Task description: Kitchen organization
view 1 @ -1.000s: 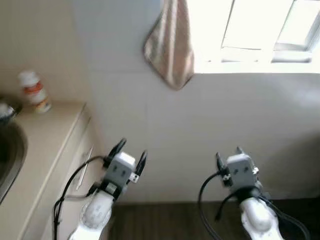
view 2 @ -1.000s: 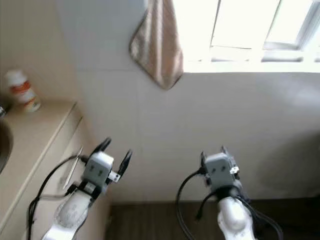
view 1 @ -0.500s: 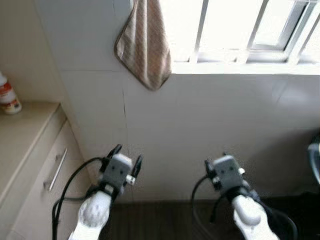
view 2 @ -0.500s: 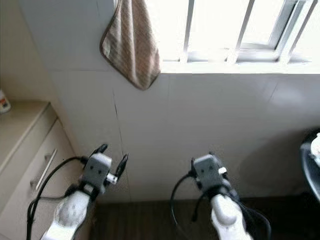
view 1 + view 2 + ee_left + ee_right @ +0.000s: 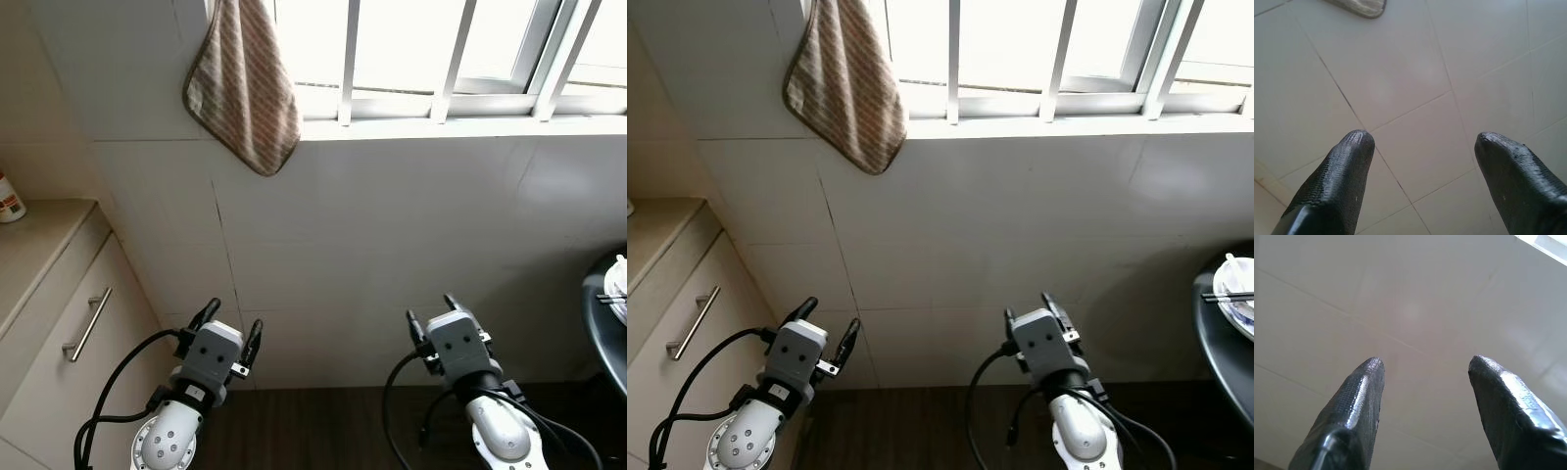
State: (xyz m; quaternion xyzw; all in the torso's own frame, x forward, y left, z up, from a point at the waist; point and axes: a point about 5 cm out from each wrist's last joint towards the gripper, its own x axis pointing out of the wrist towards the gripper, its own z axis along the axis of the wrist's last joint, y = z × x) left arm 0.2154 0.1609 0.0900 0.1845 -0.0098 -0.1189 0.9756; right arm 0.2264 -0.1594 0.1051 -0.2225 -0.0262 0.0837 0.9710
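My left gripper [image 5: 235, 315] is held low before a white tiled wall [image 5: 392, 225], open and holding nothing. My right gripper [image 5: 429, 307] is level with it to the right, also open and holding nothing. In the left wrist view the two black fingers [image 5: 1337, 181] stand wide apart over bare tiles, with a corner of the towel [image 5: 1359, 6] beyond them. The right wrist view has its fingers [image 5: 1354, 401] spread against plain wall. A beige striped towel [image 5: 242, 88] hangs on the wall, above and ahead of the left gripper.
A cream counter cabinet [image 5: 39, 255] with a metal drawer handle [image 5: 86, 324] stands at the left, with a red-labelled bottle [image 5: 8, 199] at its edge. A barred window [image 5: 441, 49] runs above. At the right, a dark round table [image 5: 1215, 333] holds white dishes [image 5: 1236, 289]. Dark floor lies below.
The camera has swung to the right: sink and counter slid off to the left, the dark table came into view at the right. Both grippers stay open.
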